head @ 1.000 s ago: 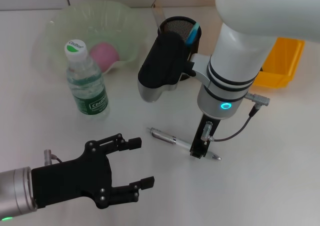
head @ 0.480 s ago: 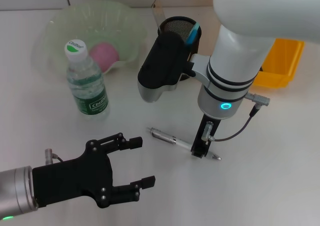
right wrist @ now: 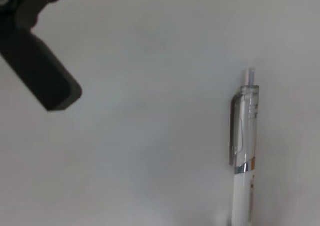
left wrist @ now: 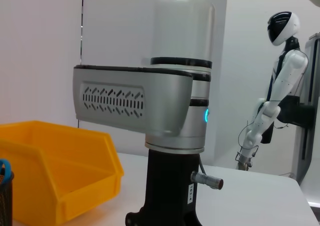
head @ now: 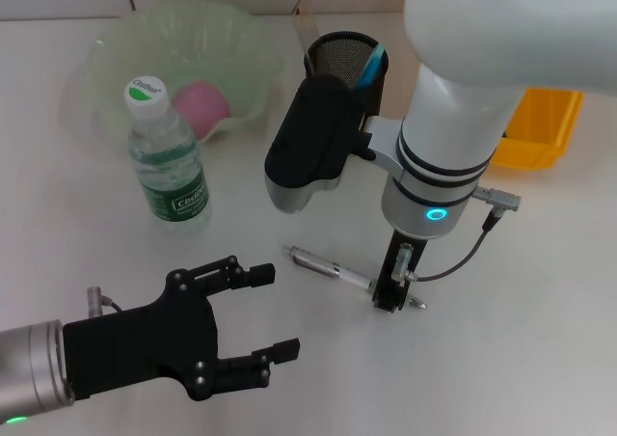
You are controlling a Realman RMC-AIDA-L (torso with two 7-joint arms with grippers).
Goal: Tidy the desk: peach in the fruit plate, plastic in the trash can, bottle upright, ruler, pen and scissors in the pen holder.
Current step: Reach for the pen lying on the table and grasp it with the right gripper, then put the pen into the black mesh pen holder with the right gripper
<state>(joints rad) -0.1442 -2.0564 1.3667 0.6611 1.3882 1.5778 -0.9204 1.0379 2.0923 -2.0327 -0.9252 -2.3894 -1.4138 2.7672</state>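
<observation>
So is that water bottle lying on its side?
No, the water bottle stands upright on the table, cap up, in front of the fruit plate.

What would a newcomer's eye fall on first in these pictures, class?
The big white right arm dominates the head view, its end effector down at the pen lying on the white table. Next comes the black left end effector, open, near the front edge. Behind stand the upright bottle and the pink peach in the fruit plate.

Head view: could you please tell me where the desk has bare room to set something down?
Bare desk lies right of the pen, below the yellow bin, and between the bottle and the open left gripper. It is crowded around the pen holder and right gripper.
</observation>
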